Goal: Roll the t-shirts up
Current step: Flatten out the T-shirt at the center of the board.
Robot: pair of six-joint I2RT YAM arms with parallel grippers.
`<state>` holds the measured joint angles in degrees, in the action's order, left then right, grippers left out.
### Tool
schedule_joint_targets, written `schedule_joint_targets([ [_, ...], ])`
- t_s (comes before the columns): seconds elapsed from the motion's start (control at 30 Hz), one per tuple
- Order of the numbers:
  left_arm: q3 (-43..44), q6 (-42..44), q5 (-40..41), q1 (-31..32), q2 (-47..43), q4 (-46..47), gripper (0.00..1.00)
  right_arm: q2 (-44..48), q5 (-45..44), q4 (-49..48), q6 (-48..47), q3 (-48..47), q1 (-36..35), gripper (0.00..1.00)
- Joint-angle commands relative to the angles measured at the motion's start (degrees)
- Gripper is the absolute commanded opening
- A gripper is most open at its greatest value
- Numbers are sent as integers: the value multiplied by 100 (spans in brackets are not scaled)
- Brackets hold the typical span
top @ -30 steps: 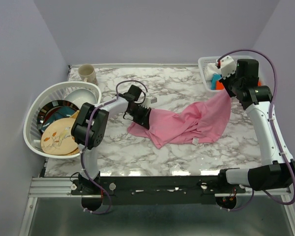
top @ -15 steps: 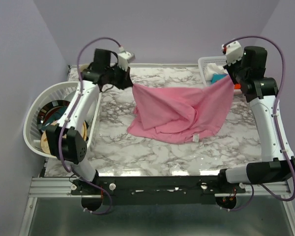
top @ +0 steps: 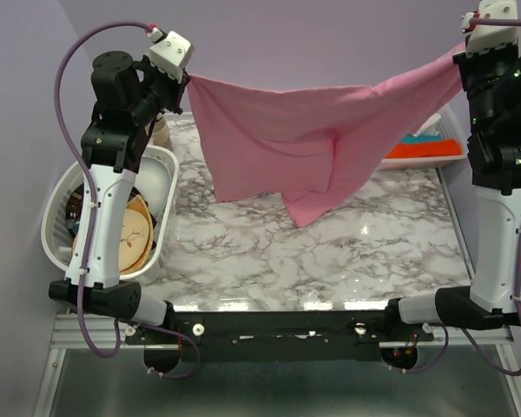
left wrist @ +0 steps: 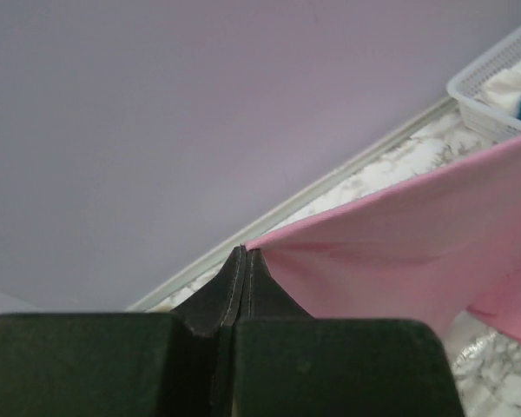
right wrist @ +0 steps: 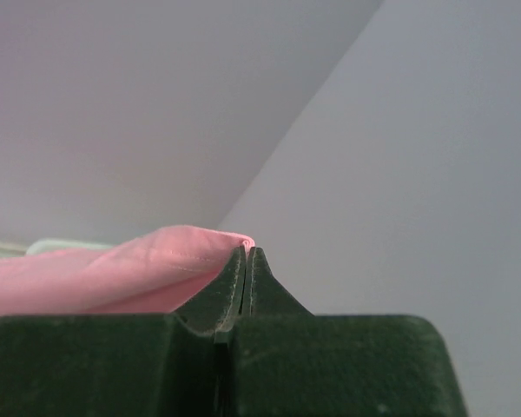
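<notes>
The left gripper (left wrist: pixel 245 252) is clamped on 1 edge of the pink t-shirt (top: pixel 286 139). The right gripper (right wrist: pixel 248 250) pinches the opposite edge.

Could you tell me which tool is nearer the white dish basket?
Left: the left tool, pinching the t-shirt, is raised beside the basket; the right tool is across the table.

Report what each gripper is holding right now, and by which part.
Both hold the pink t-shirt, hung between them. The left gripper pinches a corner of fabric at one end; the right gripper pinches a folded edge at the other end.
</notes>
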<state>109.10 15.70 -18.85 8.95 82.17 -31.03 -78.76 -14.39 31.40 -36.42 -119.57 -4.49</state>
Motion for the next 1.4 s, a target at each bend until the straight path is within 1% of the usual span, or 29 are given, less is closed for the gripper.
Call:
schedule_joint_targets([
  [0.0,410,-400,997,-156,-140,940,0,80,-90,-942,-268,-252,27,1],
  [0.07,515,-665,1068,-209,-166,1037,0,54,-64,-1091,-216,-155,36,1],
  [0.2,866,-709,1295,-227,-193,1248,0,-323,-107,-1276,-207,-312,36,1],
  [0.3,1165,-718,1148,-227,-96,1222,0,-578,-81,-1347,-190,-707,36,1],
  [0.33,1158,-761,1121,-227,-79,1204,0,-692,-29,-1355,-198,-839,36,1],
  [0.43,1026,-806,972,-227,-114,1169,0,-737,138,-1645,-251,-744,36,1],
  [0.53,1061,-639,1050,-227,-148,897,0,-798,340,-1287,-137,-1032,36,1],
  [0.67,552,-375,1279,-227,-657,923,0,-308,393,-1260,-137,-630,36,1],
  [0.77,218,-463,1104,-227,-1052,914,0,35,437,-1057,-154,-542,36,1],
  [0.83,-2,-498,1059,-227,-1246,967,0,527,429,-1109,-321,-208,36,1],
  [0.93,-90,-673,998,-227,-1563,923,0,1028,429,-855,-304,-207,36,1],
  [1.0,-90,-761,936,-227,-1844,774,0,1248,481,-487,-278,-277,27,1],
  [1.13,-170,-771,945,-236,-2380,668,0,2160,789,-406,-409,126,36,1],
  [1.27,-275,-630,945,-236,-2959,694,0,2452,798,-38,-418,-101,36,1],
  [1.37,-240,-595,919,-236,-3232,703,0,2699,850,-89,-453,-93,27,1],
])
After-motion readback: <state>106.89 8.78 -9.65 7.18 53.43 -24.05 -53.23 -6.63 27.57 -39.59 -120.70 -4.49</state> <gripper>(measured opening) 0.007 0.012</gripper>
